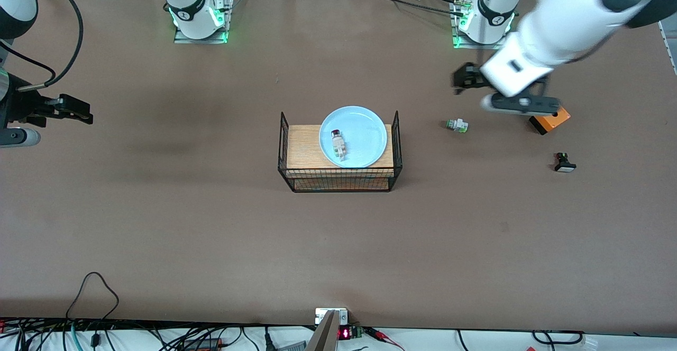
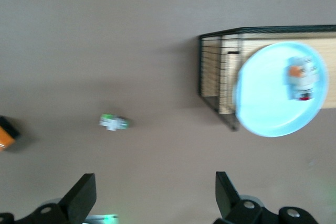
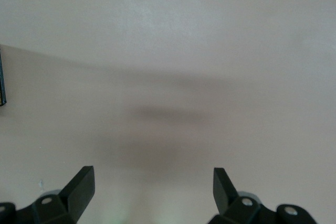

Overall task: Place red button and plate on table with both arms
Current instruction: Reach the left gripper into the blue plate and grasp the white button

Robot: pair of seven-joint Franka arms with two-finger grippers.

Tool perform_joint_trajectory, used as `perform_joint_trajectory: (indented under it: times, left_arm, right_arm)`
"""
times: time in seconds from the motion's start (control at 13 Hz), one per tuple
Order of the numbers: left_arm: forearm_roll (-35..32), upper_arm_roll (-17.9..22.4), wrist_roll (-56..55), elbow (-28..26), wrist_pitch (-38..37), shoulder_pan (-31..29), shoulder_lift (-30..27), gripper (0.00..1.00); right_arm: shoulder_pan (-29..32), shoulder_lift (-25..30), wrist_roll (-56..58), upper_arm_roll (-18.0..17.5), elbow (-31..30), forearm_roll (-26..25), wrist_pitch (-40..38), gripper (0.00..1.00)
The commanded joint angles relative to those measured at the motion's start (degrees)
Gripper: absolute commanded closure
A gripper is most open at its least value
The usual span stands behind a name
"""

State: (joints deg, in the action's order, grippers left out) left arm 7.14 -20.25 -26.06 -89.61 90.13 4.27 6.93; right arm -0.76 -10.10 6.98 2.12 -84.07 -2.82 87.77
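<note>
The light-blue plate (image 1: 366,131) lies on the wire-framed wooden shelf (image 1: 301,149) at the middle of the table (image 1: 211,224). The red button (image 1: 337,142) lies in the plate. My left gripper (image 1: 464,80) is open and empty in the air toward the left arm's end, above the table beside a white piece with a green tip (image 1: 457,125). Its wrist view shows the plate (image 2: 265,103) with the red button (image 2: 302,80) in it. My right gripper (image 1: 75,111) is open and empty over bare table at the right arm's end. In its wrist view, the right gripper (image 3: 154,187) has only tabletop below it.
An orange box (image 1: 551,120) lies under the left arm. A black-bodied white-capped button (image 1: 564,163) lies nearer the front camera than the box. The left wrist view shows the shelf (image 2: 220,72), the white-green piece (image 2: 114,123) and the orange box (image 2: 5,135). Cables run along the front edge.
</note>
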Motion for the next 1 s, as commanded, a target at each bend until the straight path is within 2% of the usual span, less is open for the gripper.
perform_joint_trajectory:
  times: [0.0, 0.23, 0.46, 0.69, 0.92]
  left_arm:
    - [0.1, -3.8, -11.4, 10.7, 0.7, 4.0, 10.2, 0.00]
    - [-0.1, -3.7, -16.4, 11.6, 10.2, 9.2, 15.9, 0.00]
    - [-6.1, -3.3, -17.8, 11.7, 20.1, 14.3, 21.5, 0.00]
    - [-13.8, -3.1, -22.7, 12.1, 22.1, 18.0, 25.2, 0.00]
    - [-15.2, -3.0, -25.0, 13.3, 25.3, 20.2, 28.6, 0.00]
  right_arm:
    - [0.4, -0.5, -0.6, 0.0, 1.4, 1.0, -0.7, 0.00]
    - [0.9, -0.5, -0.7, 0.1, 1.4, 1.0, -0.7, 0.00]
    - [0.2, -0.4, -0.7, -0.3, 1.5, 0.4, -0.8, 0.00]
    - [-0.3, -0.4, -0.7, -0.3, 1.5, -0.6, -0.9, 0.00]
    - [-0.2, -0.3, -0.8, -0.1, 1.4, -0.6, -1.3, 0.00]
